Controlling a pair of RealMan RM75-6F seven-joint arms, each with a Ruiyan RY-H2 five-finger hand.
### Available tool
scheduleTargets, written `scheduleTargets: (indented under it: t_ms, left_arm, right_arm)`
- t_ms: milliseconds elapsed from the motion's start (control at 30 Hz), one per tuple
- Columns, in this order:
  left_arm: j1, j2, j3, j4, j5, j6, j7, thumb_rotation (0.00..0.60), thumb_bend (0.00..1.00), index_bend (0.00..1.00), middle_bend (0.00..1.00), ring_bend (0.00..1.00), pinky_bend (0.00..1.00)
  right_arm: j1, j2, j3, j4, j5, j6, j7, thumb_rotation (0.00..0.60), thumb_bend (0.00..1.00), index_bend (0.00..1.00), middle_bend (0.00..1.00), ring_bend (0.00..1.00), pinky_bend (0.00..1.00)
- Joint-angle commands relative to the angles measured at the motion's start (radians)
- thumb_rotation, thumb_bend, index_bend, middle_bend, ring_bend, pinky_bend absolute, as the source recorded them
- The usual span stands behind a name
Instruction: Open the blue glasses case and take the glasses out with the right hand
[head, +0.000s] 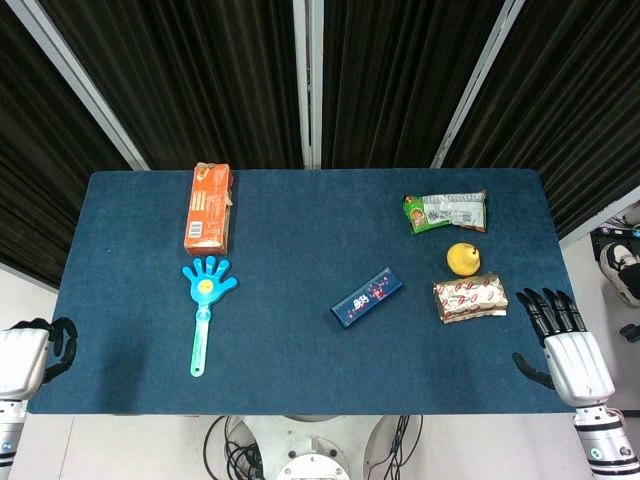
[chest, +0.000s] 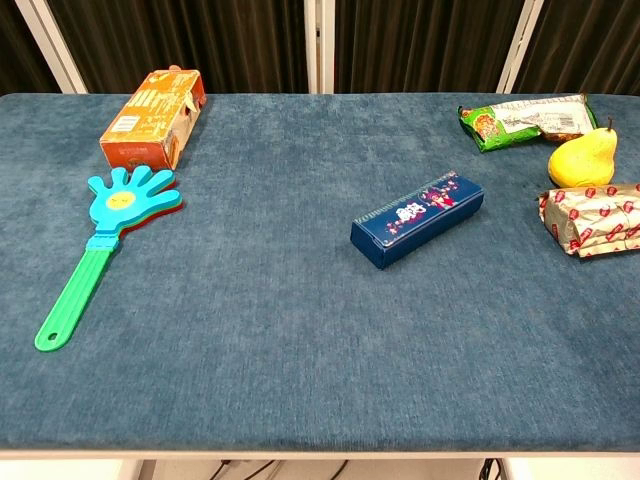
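Where black curtains (head: 200, 80) hang, blue felt table (chest: 300, 330) under closed glasses case (chest: 417, 219).

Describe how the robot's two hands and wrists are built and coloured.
The right hand has black segmented fingers on a glossy white shell over its back, joined to a silver-grey ringed wrist with small coloured marks near the bottom edge. The left hand, cut off by the frame, shows the same white shell and black fingers. No loose cables show on either.

This looks like a robotics lab test bay: a bench (head: 300, 370) covered in blue felt stands before black pleated curtains (head: 230, 80) hung on white metal framing (head: 308, 80), with loose cables (head: 240, 450) on the pale floor below.
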Motion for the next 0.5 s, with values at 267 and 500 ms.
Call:
scheduleTargets:
  t_ms: [267,500]
  left_arm:
    - [0.002,-0.001,0.001,0.002,0.005,0.005,-0.001,0.600,0.36,0.69,0.71,0.55,0.54]
    - [0.003,-0.002,0.000,0.001,0.003,0.006,0.002,0.600,0.36,0.69,0.71,0.55,0.54]
  right_arm:
    - [0.009,0.008,0.006,0.000,-0.045,-0.045,-0.002,0.600,0.21,0.06,0.10,0.00,0.00]
    - [0.153,-0.012,0.049,-0.060,-0.064,-0.264,-0.112,0.600,0.24,0.06,0.10,0.00,0.00]
